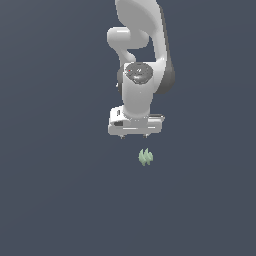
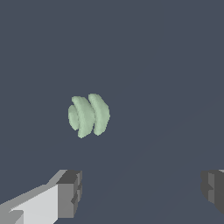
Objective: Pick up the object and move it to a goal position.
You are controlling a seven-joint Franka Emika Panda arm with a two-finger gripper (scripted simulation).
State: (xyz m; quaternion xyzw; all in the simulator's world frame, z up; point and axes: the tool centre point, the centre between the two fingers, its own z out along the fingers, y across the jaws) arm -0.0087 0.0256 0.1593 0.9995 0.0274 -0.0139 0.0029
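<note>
The object (image 1: 145,157) is a small pale green ridged item with pointed lobes, lying on the dark grey surface. In the wrist view the object (image 2: 89,115) shows as a few curved ribs side by side. My white gripper (image 1: 134,136) hangs above the surface, just behind the object and slightly toward the exterior view's left. Its fingers (image 2: 70,193) stand wide apart with nothing between them, so the gripper (image 2: 142,190) is open. The object lies ahead of the fingers, apart from them, nearer the one finger than the other.
The arm's white links (image 1: 140,45) rise behind the gripper to the upper edge of the exterior view. The dark grey surface (image 1: 60,190) stretches flat all around.
</note>
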